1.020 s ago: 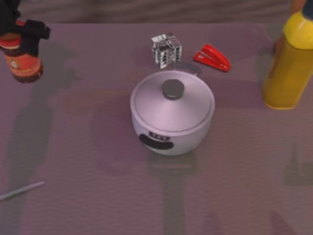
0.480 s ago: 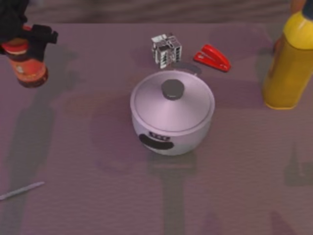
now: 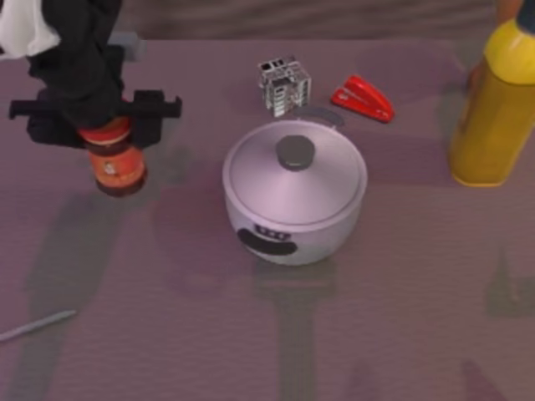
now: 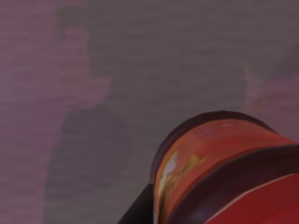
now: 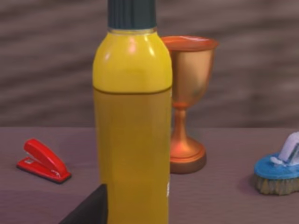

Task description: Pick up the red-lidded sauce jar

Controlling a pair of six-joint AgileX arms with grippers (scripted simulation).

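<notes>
The red-lidded sauce jar hangs above the table, left of the pot. It has dark contents and an orange-red label. My left gripper is shut on it just under the red lid, its black body spread across the jar's top. In the left wrist view the jar fills the near corner, with the table's surface far below it. My right arm is outside the top view. Only a dark corner of the right gripper shows in the right wrist view, close in front of the yellow bottle.
A silver lidded pot stands mid-table. Behind it are a black-and-white cube and a flat red stapler. A tall yellow bottle stands at the right edge, with a copper goblet and a blue brush beyond. A thin grey rod lies front left.
My left gripper has carried the jar from the far left edge to the right and toward the front, closer to the pot. Nothing else has moved.
</notes>
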